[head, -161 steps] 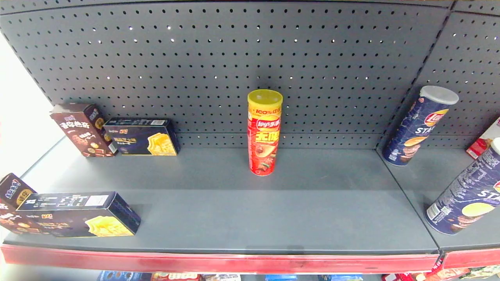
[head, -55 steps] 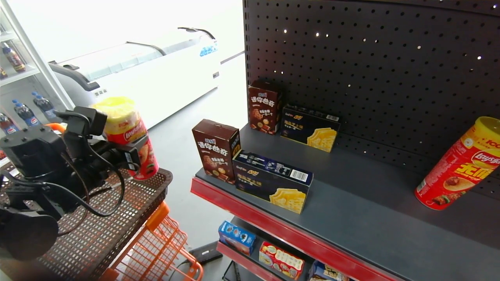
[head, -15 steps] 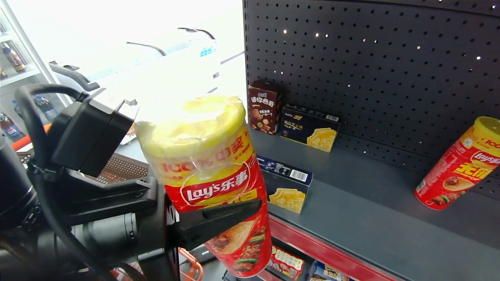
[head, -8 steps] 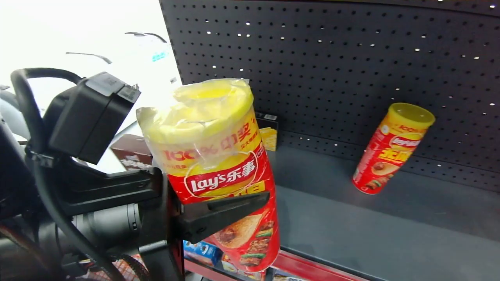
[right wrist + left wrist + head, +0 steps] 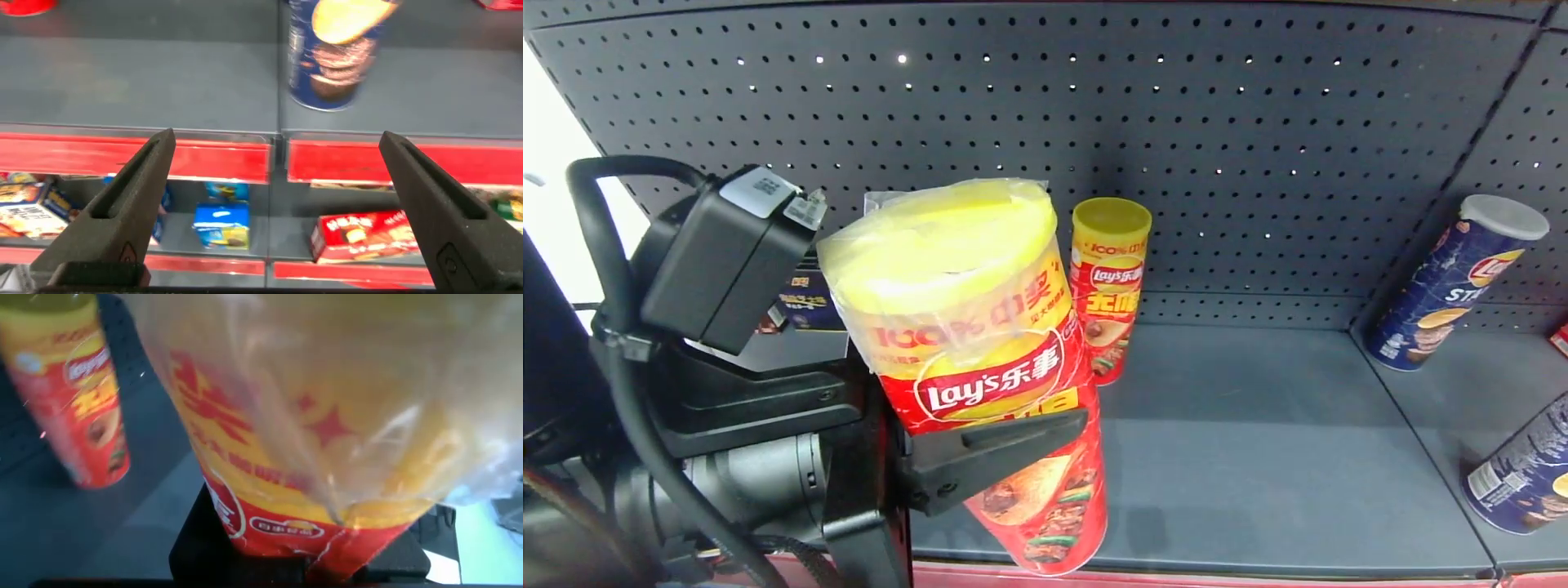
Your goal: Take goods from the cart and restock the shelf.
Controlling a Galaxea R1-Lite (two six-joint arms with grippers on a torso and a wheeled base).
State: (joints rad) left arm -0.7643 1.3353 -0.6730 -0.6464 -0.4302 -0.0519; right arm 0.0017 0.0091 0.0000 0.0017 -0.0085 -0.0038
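My left gripper [image 5: 1029,408] is shut on a red chip can [image 5: 980,359] with a yellow lid wrapped in clear plastic. It holds the can upright, slightly tilted, in front of the left half of the grey shelf [image 5: 1258,457]. One black finger [image 5: 996,449] crosses the can's front. A matching red can [image 5: 1109,290] stands on the shelf by the pegboard, just behind and right of the held one. In the left wrist view the held can [image 5: 327,433] is close up and the shelf can [image 5: 78,400] stands beyond. My right gripper [image 5: 278,212] hangs open before the shelf's red front edge [image 5: 204,159].
Two blue chip cans [image 5: 1454,282] [image 5: 1519,474] stand on the neighbouring shelf section at right; one blue can [image 5: 335,53] is above the right gripper. Dark boxes [image 5: 805,302] sit behind the left arm. Packaged goods [image 5: 221,224] fill the lower shelf. Bare shelf lies right of the red can.
The head view has swung right from the cart side to face the shelf. The left gripper keeps its hold on the red can, which now hangs in front of the shelf.
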